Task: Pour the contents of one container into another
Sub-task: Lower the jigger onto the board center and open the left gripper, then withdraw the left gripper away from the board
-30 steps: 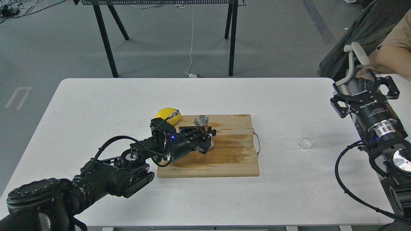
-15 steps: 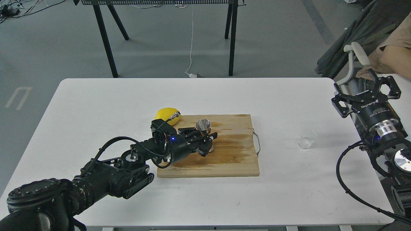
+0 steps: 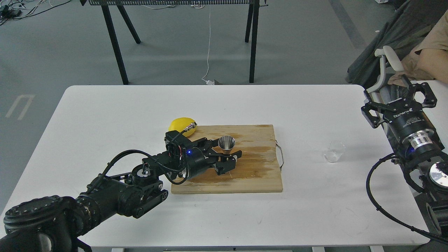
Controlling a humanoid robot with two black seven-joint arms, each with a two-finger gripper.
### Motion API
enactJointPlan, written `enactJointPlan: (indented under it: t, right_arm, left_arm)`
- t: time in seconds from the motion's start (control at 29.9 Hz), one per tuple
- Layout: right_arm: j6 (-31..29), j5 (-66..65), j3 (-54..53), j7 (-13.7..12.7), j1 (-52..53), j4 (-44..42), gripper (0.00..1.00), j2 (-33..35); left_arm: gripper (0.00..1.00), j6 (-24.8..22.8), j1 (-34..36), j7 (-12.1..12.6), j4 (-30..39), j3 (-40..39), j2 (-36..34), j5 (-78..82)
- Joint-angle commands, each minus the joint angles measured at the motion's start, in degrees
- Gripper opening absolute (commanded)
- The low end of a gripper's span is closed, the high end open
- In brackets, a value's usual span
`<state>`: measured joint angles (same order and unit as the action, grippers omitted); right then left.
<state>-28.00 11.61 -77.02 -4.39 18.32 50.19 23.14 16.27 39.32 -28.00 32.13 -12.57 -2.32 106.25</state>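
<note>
jigger (image 3: 226, 143) upright on wet cutting board (image 3: 259, 175), left hand (image 3: 229, 151) spread around it, glass cup (image 3: 334, 151) apart, right hand (image 3: 399, 98) open

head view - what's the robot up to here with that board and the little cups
The left gripper sits low over the wooden board, its fingers spread around the steel jigger, which stands upright. The right gripper is open and raised off to the right. The small glass cup stands alone on the table, unheld. A lemon lies beside the board.
</note>
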Motion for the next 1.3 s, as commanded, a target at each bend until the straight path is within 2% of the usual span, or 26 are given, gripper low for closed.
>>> enactJointPlan:
  t: [0.0, 0.23, 0.5, 0.67, 0.77, 0.84, 1.0, 1.1, 1.14, 1.17, 1.27]
  right_arm:
    - [0.00, -0.01, -0.06, 0.00, -0.13, 0.00, 0.99, 0.06]
    - [0.00, -0.01, -0.06, 0.00, -0.21, 0.00, 0.99, 0.06]
    - [0.00, -0.01, -0.06, 0.00, -0.21, 0.00, 0.99, 0.06]
    - [0.00, -0.01, -0.06, 0.00, -0.21, 0.00, 0.99, 0.06]
    - [0.00, -0.01, -0.06, -0.09, -0.21, 0.08, 0.99, 0.06]
    - [0.00, 0.08, -0.06, -0.26, -0.21, 0.35, 0.99, 0.06]
    - [0.00, 0.26, 0.20, -0.79, 0.14, 0.61, 0.99, 0.06]
    - [0.00, 2.36, 0.73, -0.88, 0.23, 0.70, 0.99, -0.38]
    - [0.00, 4.11, 0.99, -0.97, 0.14, 0.96, 0.99, -0.46]
    - [0.00, 5.78, 1.17, -0.97, -0.04, 1.31, 0.99, -0.55]
    - [0.00, 10.35, 1.26, -1.75, -1.00, 4.55, 0.99, -0.73]
  left_arm:
    - [0.92, -0.09, -0.64, 0.00, 1.96, 0.00, -1.37, 0.01]
    - [0.92, -0.01, -1.52, 0.00, 2.76, -0.09, -3.57, 0.01]
    - [0.92, -0.01, -3.80, 0.00, 7.41, -0.53, -7.26, -0.08]
    - [0.92, -0.09, -5.12, 0.00, 11.89, -0.62, -10.94, -0.69]
    - [0.92, -1.41, -6.35, 0.00, 17.32, -0.62, -14.46, -5.77]
    - [0.92, -5.00, -6.62, 0.00, 22.42, -0.61, -18.41, -11.30]
    - [0.92, -21.59, -5.83, 0.00, 31.40, -4.03, -28.96, -29.93]
    - [0.92, -35.90, -5.92, 0.00, 33.08, -11.40, -33.18, -38.38]
    - [0.92, -42.05, -6.00, 0.00, 32.73, -14.82, -34.15, -41.01]
    - [0.92, -44.27, -6.18, 0.00, 32.38, -17.90, -34.68, -43.82]
    - [0.92, -44.27, -6.71, 0.00, 29.14, -25.82, -36.70, -54.98]
